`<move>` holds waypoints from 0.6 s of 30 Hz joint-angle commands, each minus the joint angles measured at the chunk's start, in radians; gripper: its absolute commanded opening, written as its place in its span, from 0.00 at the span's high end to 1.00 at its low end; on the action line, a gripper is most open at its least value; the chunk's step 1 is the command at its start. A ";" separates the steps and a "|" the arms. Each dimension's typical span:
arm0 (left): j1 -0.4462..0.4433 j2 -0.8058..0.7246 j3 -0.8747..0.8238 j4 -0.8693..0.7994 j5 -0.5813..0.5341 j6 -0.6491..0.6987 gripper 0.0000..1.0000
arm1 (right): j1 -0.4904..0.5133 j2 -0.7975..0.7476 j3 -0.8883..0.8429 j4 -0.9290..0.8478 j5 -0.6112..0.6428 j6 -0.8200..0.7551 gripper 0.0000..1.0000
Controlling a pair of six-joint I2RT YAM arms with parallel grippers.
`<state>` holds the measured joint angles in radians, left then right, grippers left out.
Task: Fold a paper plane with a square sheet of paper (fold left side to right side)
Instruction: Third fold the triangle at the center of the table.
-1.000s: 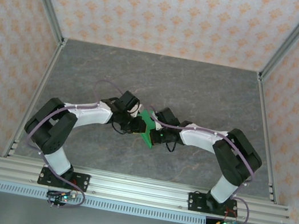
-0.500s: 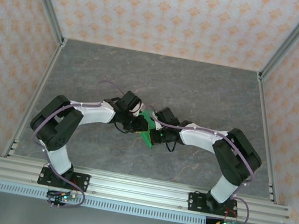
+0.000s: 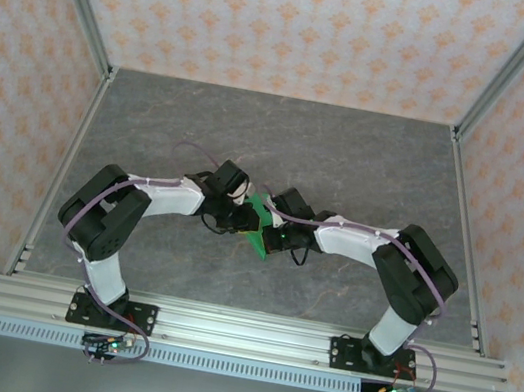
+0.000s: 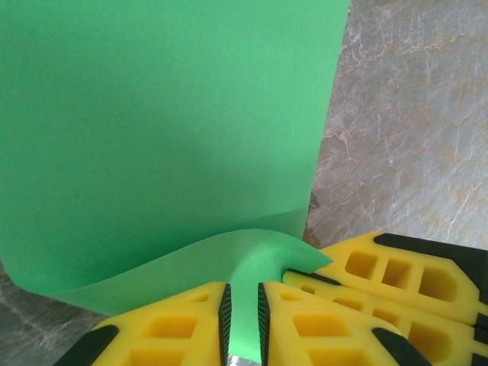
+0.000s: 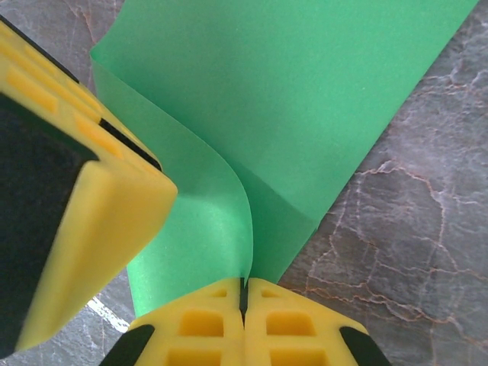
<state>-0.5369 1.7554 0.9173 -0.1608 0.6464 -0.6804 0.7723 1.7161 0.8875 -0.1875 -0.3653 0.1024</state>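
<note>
We see the square sheet of paper (image 3: 259, 226) near the middle of the grey marbled surface (image 3: 369, 164), caught between the two arms. The left gripper (image 3: 239, 218) meets it from 9 o'clock and the right gripper (image 3: 273, 235) from 3 o'clock. The two are close beside each other, and the arm bases sit at 6 o'clock.

From the left wrist, the sheet spreads away toward 12 o'clock, plain bright green. Its near edge curls up into a lip that runs down between the left fingers (image 4: 175, 332). These stand a narrow gap apart, not clenched, and green shows in the slot between their black pads. We cannot tell whether either pad presses the paper. At 4 o'clock, just beside them, lie the yellow fingers of the right gripper.

From the right wrist, the right fingers (image 5: 198, 328) are pressed together with no gap. They grasp the raised edge of the sheet, which drops straight into their seam. Above that pinch the paper bends over in a smooth curve onto a flatter layer that stretches toward 1 o'clock across the surface. One finger of the left gripper sits large at 9 o'clock, just beside the curve.
</note>
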 commanded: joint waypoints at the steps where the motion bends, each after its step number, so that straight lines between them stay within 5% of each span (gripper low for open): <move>1: -0.006 0.019 0.009 -0.028 -0.031 0.023 0.80 | 0.016 0.073 -0.024 -0.094 0.036 -0.017 1.00; 18: -0.006 0.072 -0.003 -0.017 -0.049 0.028 0.81 | 0.016 0.069 -0.016 -0.096 0.025 -0.016 1.00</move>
<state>-0.5369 1.7897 0.9173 -0.1635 0.6388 -0.6796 0.7738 1.7199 0.8963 -0.1986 -0.3637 0.1009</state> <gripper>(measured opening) 0.188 0.048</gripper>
